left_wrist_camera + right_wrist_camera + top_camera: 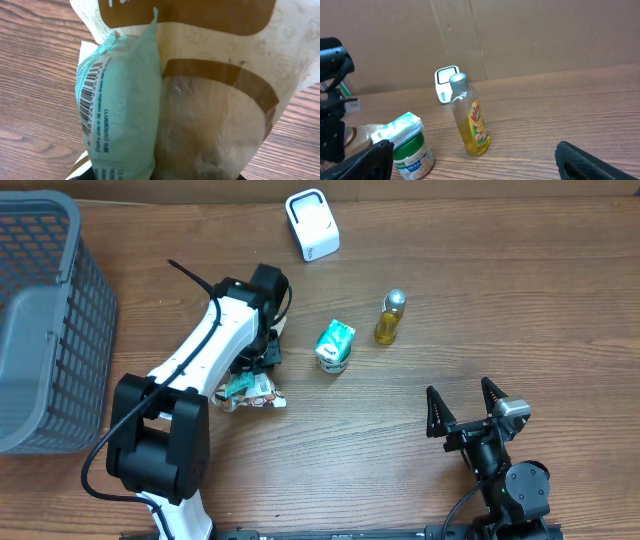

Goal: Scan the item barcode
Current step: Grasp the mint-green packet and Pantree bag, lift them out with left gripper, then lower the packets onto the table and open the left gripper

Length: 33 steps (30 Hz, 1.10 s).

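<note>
The left gripper [250, 376], left of centre in the overhead view, is pressed down on a crumpled snack packet [254, 394] lying on the wooden table [400, 470]. Its jaws are drawn partway in and appear clamped on the packet. In the left wrist view the packet fills the frame, and a barcode [90, 87] runs down a separate mint-green packet lying against it at left. The fingers themselves are hidden: the arm covers them from above, and the packet crowds them out of the wrist view. The packet's upper and lower ends are cut off there.

The white scanner [312, 224] stands well apart at top centre. The right gripper [458, 390], lower right, is spread wide and holds nothing.
</note>
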Available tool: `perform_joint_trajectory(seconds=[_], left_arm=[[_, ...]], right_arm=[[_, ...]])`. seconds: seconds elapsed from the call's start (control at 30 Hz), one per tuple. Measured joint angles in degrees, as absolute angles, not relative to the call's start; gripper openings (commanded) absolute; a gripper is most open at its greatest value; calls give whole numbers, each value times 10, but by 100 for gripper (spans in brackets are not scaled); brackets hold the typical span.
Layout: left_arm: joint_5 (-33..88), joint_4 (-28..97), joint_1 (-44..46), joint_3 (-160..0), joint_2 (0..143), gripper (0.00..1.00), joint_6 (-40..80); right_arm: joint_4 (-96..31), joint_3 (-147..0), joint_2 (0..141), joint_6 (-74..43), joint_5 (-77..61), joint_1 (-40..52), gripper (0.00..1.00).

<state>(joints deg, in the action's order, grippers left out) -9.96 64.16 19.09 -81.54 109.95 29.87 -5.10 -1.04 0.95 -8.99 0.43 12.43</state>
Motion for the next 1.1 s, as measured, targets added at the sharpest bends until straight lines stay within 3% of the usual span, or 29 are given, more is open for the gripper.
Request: perform_joint_trajectory(seconds=[0.03,0.1,0.23,0.33,0.6,0.7,0.87,1.1], left_arm=[[-101,638,192,-810,1100,16,299],[-102,631,192,-800,1100,63,299],[-105,628,192,-791,1100,58,299],[-105,625,192,-791,1100,63,299],[-86,644,190,-801,1100,64,294],[-83,697,181,-867,1101,64,289],[-82,740,160,-1021,1101,53,281],[-79,760,80,-1096,1101,62,227]], right_arm=[[-51,-10,10,-90,4,124,100],[-51,-10,10,-90,4,124,100],[-51,-10,10,-90,4,124,100],[-51,-10,10,-90,4,124,100],[-52,-10,10,-90,4,124,100],[-51,-10,10,-90,4,124,100],[-51,-10,10,-90,4,124,100],[-51,-10,10,-90,4,124,100]])
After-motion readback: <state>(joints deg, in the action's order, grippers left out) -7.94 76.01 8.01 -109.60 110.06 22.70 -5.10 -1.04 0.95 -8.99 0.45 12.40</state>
